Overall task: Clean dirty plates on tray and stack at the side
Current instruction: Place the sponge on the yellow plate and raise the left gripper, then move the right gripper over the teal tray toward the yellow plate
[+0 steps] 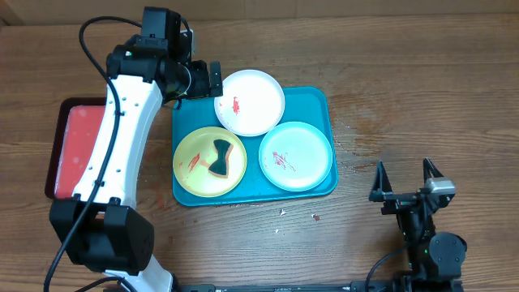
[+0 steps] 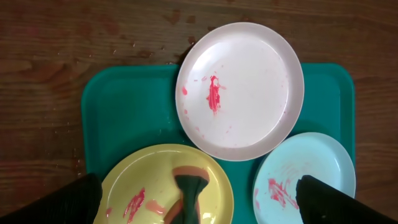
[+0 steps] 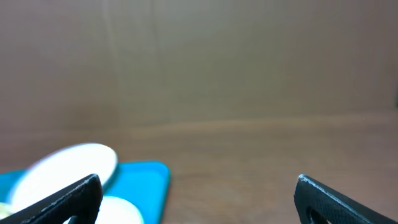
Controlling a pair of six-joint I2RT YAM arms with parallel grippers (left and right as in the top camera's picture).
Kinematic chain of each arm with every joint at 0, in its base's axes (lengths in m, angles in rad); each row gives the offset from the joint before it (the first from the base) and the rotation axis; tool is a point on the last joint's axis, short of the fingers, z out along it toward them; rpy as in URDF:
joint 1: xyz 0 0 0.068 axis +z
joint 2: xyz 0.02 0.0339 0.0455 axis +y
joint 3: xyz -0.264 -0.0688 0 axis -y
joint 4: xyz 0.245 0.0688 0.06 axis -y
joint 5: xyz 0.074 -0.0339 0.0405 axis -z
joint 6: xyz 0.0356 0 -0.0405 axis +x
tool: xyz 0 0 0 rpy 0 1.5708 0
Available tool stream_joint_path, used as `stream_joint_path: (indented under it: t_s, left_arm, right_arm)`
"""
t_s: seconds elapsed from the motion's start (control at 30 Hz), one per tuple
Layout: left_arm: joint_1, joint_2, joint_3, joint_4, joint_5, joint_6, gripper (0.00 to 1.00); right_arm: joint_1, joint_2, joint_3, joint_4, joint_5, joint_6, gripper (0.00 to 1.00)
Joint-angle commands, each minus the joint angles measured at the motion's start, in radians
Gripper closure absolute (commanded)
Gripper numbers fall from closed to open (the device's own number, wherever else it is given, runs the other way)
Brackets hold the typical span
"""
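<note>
**A:** Overhead view, going from the left: what is where?

**B:** Past the red tray (image 1: 77, 150), the left gripper (image 1: 199, 81) hangs by the far left corner of the blue tray (image 1: 312, 105). Its fingers are spread wide, with nothing between them.

**A:** And the sponge?

**B:** The sponge (image 1: 219, 156) lies on the yellow-green plate (image 1: 195, 174), on the near side of those fingers. Its long axis runs roughly near to far. Then comes the white plate (image 1: 251, 101), over the far rim, and the mint plate (image 1: 296, 156) at the right.

**A:** Which arm is closer?

**B:** The left one, I judge. The right gripper (image 1: 403, 166) is also released and empty, well apart at the table's near right.
</note>
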Motion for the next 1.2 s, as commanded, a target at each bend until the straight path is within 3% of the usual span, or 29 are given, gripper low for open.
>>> stream_joint_path:
  t_s: [0.0,0.17,0.33,0.4,0.5,0.67,0.83,0.97,1.1,1.17]
  left_arm:
    - [0.003,0.013,0.012,0.001,-0.006,-0.01,0.0]
    - [0.003,0.013,0.012,0.001,-0.006,-0.01,0.0]
    - [0.003,0.013,0.012,0.001,-0.006,-0.01,0.0]
    - [0.003,0.013,0.012,0.001,-0.006,-0.01,0.0]
    - [0.003,0.013,0.012,0.001,-0.006,-0.01,0.0]
    - [0.003,0.013,0.012,0.001,-0.006,-0.01,0.0]
    - [0.003,0.013,0.012,0.001,-0.006,-0.01,0.0]
    - [0.003,0.013,0.012,0.001,-0.006,-0.01,0.0]
    - [0.003,0.013,0.012,0.001,-0.006,-0.01,0.0]
    - [0.003,0.013,0.012,0.001,-0.006,-0.01,0.0]
  right_arm:
    - [0.004,-0.008,-0.01,0.055,-0.187,0.042,0.0]
    - [0.004,-0.008,-0.01,0.328,-0.355,0.053,0.0]
    - [0.003,-0.008,-0.007,0.797,-0.291,0.051,0.0]
    - [0.003,-0.008,0.019,0.86,-0.253,0.05,0.0]
    - [0.003,0.001,0.131,0.716,-0.252,0.047,0.0]
    - [0.003,0.138,0.47,0.039,-0.272,-0.11,0.0]
    - [0.003,0.409,0.751,-0.359,-0.268,-0.136,0.0]
    - [0.004,0.635,0.875,-0.437,-0.501,-0.098,0.0]
    - [0.004,0.796,0.877,-0.389,-0.829,-0.042,0.0]
    - [0.004,0.87,0.877,-0.348,-0.873,-0.018,0.0]
